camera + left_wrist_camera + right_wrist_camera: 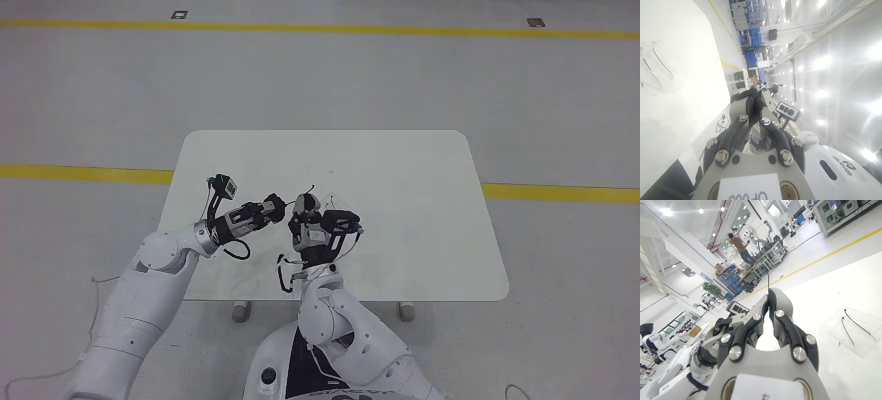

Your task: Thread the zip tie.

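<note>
I see the right gripper (769, 299) pinching the zip tie (768, 281) above the table's (420, 200) front-left area, the left gripper (753, 103) pressed together just beside it, and I judge the whippy strap could sway and miss its head.

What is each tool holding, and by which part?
Right tool pinches the zip tie partway along, the strap sticking out on both sides. Left tool is shut; whether it holds anything cannot be told.

Pale grey floor (320, 80) all around, with yellow lines (300, 28) painted across it and a white rounded tabletop (420, 200) in the middle. Far off there's blue shelving (728, 275), a potted plant (712, 289) and rows of bright ceiling lights (821, 64).
</note>
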